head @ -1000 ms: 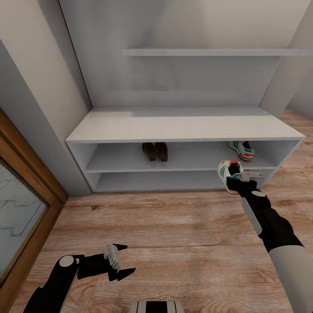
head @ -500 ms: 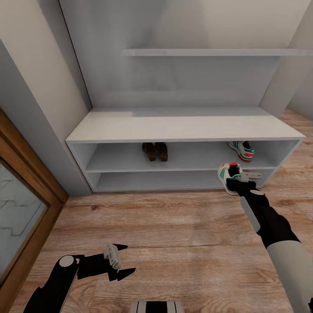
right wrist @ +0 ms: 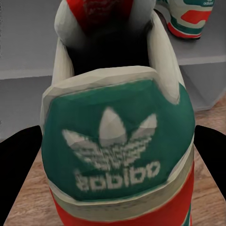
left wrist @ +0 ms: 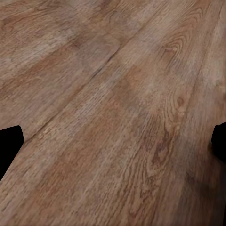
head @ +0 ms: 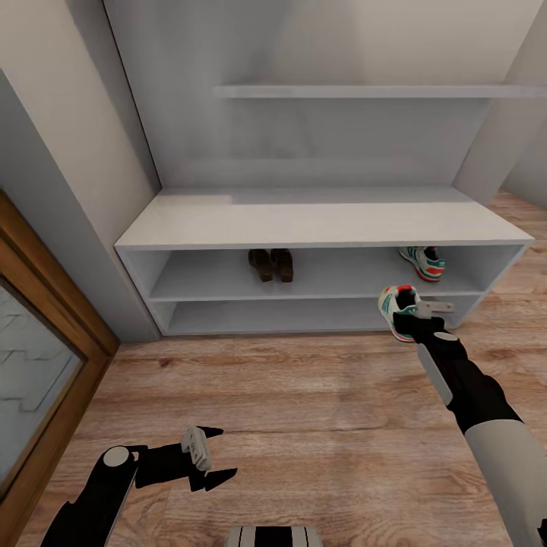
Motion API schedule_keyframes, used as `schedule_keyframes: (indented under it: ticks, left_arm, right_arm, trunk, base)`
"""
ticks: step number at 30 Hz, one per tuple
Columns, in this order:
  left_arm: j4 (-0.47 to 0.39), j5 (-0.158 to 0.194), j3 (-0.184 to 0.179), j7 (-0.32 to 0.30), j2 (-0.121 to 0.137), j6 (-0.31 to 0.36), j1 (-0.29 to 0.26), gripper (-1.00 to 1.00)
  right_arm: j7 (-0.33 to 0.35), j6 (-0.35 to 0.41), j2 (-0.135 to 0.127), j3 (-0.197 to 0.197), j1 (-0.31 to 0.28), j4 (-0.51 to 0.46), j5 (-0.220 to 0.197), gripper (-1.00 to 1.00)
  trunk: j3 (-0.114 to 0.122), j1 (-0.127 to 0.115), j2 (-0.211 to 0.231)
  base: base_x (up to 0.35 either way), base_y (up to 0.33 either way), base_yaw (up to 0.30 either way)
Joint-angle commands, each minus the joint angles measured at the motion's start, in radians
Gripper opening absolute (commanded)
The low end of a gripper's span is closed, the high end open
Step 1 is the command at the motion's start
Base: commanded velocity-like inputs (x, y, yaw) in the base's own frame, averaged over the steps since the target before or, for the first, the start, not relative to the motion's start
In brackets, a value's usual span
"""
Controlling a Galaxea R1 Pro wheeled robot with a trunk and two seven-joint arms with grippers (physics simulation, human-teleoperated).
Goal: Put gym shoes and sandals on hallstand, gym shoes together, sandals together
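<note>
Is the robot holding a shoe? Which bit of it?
Yes. The right pincer holds a gym shoe by its heel end, in front of the rack. The left pincer is open and holds nothing.

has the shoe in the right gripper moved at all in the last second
Yes, slightly. In the head view the held gym shoe has crept left in front of the hallstand, carried by the right gripper.
</note>
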Motion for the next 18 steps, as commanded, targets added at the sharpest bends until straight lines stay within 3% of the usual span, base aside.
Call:
schedule_keyframes:
  ticks: [1,12,18]
  left_arm:
    - [0.000,0.000,0.000,0.000,0.000,0.000,0.000,1.00]
    - [0.000,0.001,0.000,0.002,-0.001,0.000,0.000,1.00]
    - [0.000,0.000,-0.001,0.001,-0.003,0.000,0.000,1.00]
  right_arm:
    - [0.000,-0.001,0.000,0.001,0.000,0.000,0.000,-1.00]
    - [0.001,-0.005,0.001,0.003,0.000,0.000,0.000,-1.00]
    - [0.002,-0.007,0.005,0.004,0.000,0.000,0.000,-1.00]
  trunk:
    - [0.000,0.000,0.000]
    - [0.000,0.000,0.000]
    - [0.000,0.000,0.000]
  base:
    - [0.000,0.000,0.000]
    - [0.005,0.000,0.000]
    - [0.149,0.000,0.000]
